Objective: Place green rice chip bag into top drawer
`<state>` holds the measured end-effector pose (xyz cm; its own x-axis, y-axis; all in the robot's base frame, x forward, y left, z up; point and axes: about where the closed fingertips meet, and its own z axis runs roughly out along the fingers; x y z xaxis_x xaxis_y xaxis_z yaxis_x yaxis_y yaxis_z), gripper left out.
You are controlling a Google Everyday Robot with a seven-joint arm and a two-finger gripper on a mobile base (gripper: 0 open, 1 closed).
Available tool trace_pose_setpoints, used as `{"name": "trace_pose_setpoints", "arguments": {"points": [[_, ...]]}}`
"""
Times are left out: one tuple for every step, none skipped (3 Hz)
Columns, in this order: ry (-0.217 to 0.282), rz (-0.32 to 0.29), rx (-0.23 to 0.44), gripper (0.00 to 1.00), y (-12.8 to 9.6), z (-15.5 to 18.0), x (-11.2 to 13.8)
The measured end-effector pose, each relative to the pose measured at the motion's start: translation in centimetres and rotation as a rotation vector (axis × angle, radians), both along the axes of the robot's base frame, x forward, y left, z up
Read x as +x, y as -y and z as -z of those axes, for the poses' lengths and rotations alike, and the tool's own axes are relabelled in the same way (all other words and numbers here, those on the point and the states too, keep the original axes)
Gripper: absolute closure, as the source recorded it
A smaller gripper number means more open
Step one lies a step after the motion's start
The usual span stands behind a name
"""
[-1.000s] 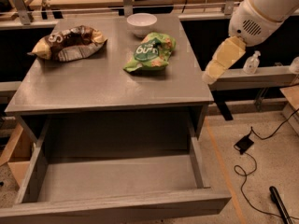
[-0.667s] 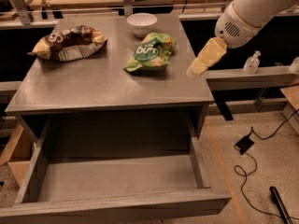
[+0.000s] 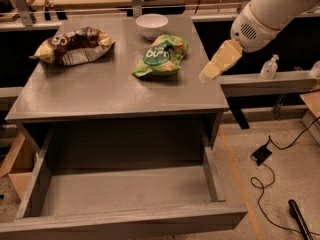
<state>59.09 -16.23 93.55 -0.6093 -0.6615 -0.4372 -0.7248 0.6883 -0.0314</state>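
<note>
**Item:** green rice chip bag (image 3: pixel 161 56). Crinkled light-green snack packet with a dark round logo.

**Location:** lies flat on the desk (image 3: pixel 100 91), right of centre and nearer the back edge than the front. It sits just in front of the white bowl (image 3: pixel 151 25); whether the two touch cannot be told.

**Also on the desk:** brown-and-yellow snack bag (image 3: pixel 75 44), toward the back-left corner, well apart from the item.

**Destination:** top drawer (image 3: pixel 125 191), pulled out below the front edge, its grey floor bare.

**Gripper** (image 3: pixel 209 73): hangs tilted at the right edge of the desk, about midway along it, near the item but apart from it. It carries nothing visible; whether it is released or clenched cannot be told.

**Handling (judged):**
- Light, soft and air-puffed, so it will crumple and give under pressure.
- The film is likely slick.
- The contents are brittle, so a hard squeeze would crush them.

**Hold (judged):** best pinched across the raised middle or a crimped end seam, approached from the right side. The low edges would likely slide away across the desk top
</note>
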Motion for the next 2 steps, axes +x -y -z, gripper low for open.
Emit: {"name": "trace_pose_setpoints", "arguments": {"points": [[0.004,0.063,0.015,0.0,-0.6,0.0,1.1],[0.011,0.193,0.048,0.0,-1.7,0.1,3.2]]}}
